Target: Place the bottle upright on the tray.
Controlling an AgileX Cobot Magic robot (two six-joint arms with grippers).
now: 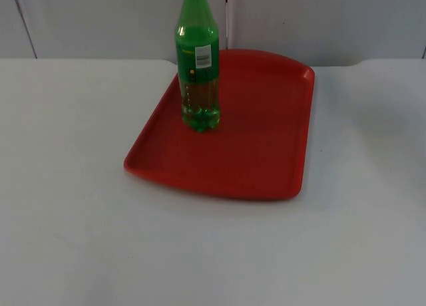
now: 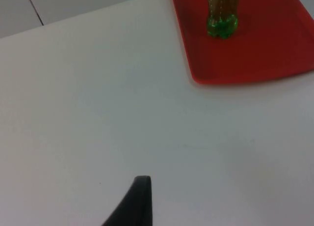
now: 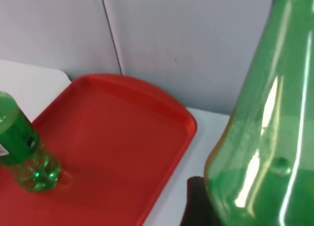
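Green bottle (image 1: 198, 73) upright on red tray (image 1: 266, 166) — label unreadable.

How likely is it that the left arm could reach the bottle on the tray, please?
Probably yes: only bare table lies between the left gripper and the upright bottle near the tray's edge.

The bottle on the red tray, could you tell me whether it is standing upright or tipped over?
Upright: the green bottle stands on its base on the red tray, cap pointing up, in the tray's left half.
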